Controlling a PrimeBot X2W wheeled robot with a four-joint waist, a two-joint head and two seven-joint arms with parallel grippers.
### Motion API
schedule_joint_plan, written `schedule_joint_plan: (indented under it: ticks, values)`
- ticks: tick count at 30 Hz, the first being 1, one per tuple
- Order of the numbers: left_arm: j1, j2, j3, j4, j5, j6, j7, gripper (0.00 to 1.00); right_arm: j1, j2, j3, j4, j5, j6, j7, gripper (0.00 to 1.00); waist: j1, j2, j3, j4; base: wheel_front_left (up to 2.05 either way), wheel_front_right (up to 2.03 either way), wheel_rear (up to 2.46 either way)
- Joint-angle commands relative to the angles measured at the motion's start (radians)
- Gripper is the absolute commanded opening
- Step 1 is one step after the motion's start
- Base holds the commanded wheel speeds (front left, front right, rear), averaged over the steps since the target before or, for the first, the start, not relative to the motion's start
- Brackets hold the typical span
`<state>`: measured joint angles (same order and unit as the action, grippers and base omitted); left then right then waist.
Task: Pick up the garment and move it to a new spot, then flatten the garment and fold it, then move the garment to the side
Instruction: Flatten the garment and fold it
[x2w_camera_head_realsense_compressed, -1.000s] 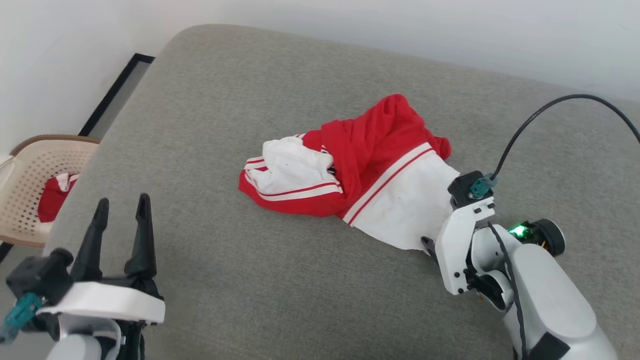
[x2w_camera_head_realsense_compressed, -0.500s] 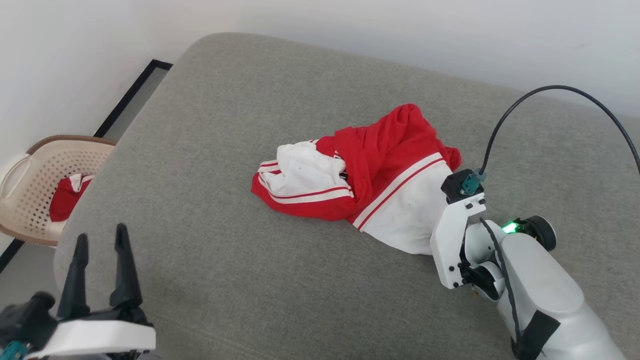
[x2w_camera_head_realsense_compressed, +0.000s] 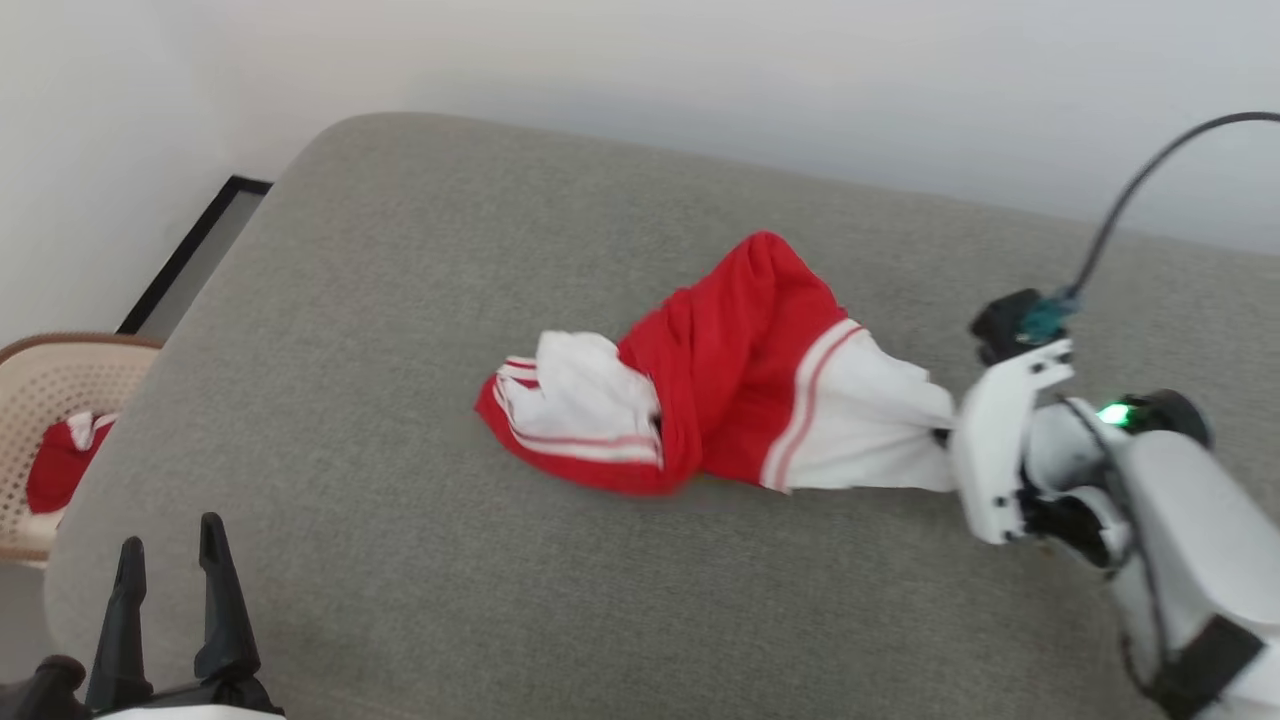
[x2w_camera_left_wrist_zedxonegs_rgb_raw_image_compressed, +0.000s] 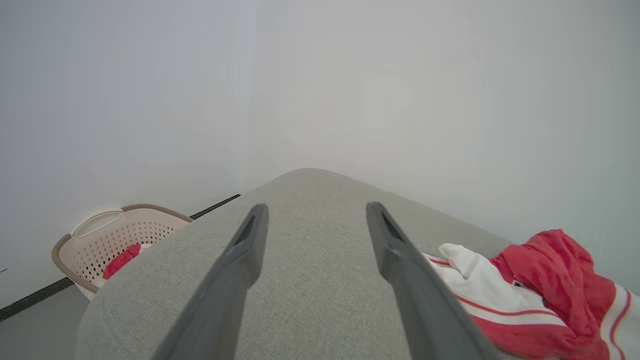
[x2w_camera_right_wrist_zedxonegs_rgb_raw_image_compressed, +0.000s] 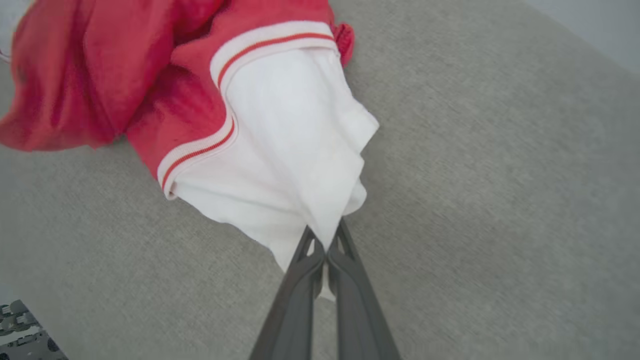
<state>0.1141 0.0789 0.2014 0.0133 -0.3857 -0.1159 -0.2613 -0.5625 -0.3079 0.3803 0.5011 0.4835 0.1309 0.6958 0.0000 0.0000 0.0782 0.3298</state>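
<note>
Garment (x2w_camera_head_realsense_compressed: 720, 390) stretched lengthwise left-right, white sleeve toward right tool (x2w_camera_right_wrist_zedxonegs_rgb_raw_image_compressed: 324, 235)

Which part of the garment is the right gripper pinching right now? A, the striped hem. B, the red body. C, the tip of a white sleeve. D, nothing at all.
C: in the right wrist view the right gripper has its fingers closed on the bunched end of the garment's white sleeve.
</note>
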Motion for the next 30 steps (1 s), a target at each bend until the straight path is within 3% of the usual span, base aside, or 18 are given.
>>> schedule_joint_plan:
  ticks: [1,6,12,18,23,25,30]
  values:
    - [0.013,-0.001,0.007,-0.007,0.007,-0.007,-0.005,1.0,0.023,-0.024,-0.013,-0.034,0.01,0.0,0.024,0.0,0.0,0.0,-0.011,-0.016,0.0,0.0,0.0]
    - [0.027,-0.007,0.015,-0.014,0.018,-0.01,-0.005,1.0,0.106,-0.123,-0.101,-0.175,0.025,0.0,0.143,0.0,0.0,0.0,-0.02,-0.042,0.0,0.0,0.0]
    - [0.026,-0.013,0.01,-0.014,0.025,-0.013,-0.005,1.0,0.235,-0.177,-0.277,-0.264,-0.006,0.0,0.265,0.0,0.0,0.0,-0.018,-0.054,0.0,0.0,0.0]
    - [0.006,-0.016,0.001,-0.008,0.021,-0.014,-0.005,1.0,0.318,-0.135,-0.41,-0.234,-0.054,0.0,0.27,0.0,0.0,0.0,-0.001,-0.048,0.0,0.0,0.0]
    - [-0.011,-0.018,-0.008,-0.002,0.016,-0.014,-0.005,1.0,0.309,-0.074,-0.447,-0.152,-0.093,0.0,0.216,0.0,0.0,0.0,0.016,-0.043,0.0,0.0,0.0]
    - [-0.017,-0.016,-0.016,0.0,0.012,-0.014,-0.005,1.0,0.286,-0.056,-0.452,-0.116,-0.123,0.0,0.181,1.0,0.0,0.0,0.022,-0.042,0.0,0.0,0.0]
    - [-0.022,-0.013,-0.018,0.0,0.01,-0.014,-0.005,1.0,0.267,-0.06,-0.436,-0.12,-0.142,0.0,0.168,1.0,0.0,0.0,0.024,-0.047,0.0,0.0,0.0]
